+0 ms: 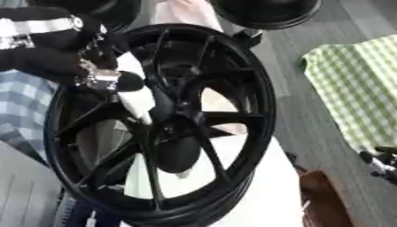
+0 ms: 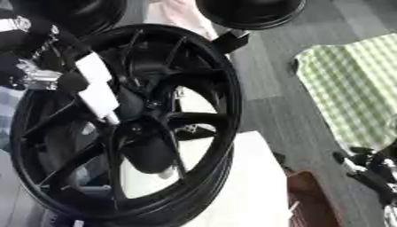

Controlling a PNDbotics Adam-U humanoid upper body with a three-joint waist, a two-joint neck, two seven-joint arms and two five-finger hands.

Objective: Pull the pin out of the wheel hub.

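At hub (image 2: pixel 143 148): pin (image 2: pixel 97 91) in left-hand fingers (image 2: pixel 70 82).

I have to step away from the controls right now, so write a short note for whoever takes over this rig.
Left hand: at upper left, fingers curled on the white pin.
Right hand: only partly seen at the right edge, idle; fingers unclear.
Black wheel: lying face up, filling the left and middle of the view. The pin slants down toward the hub, its lower tip close to the spokes.
Done: pin gripped.
Left: whether the tip is free is unclear; draw it clear of the wheel.
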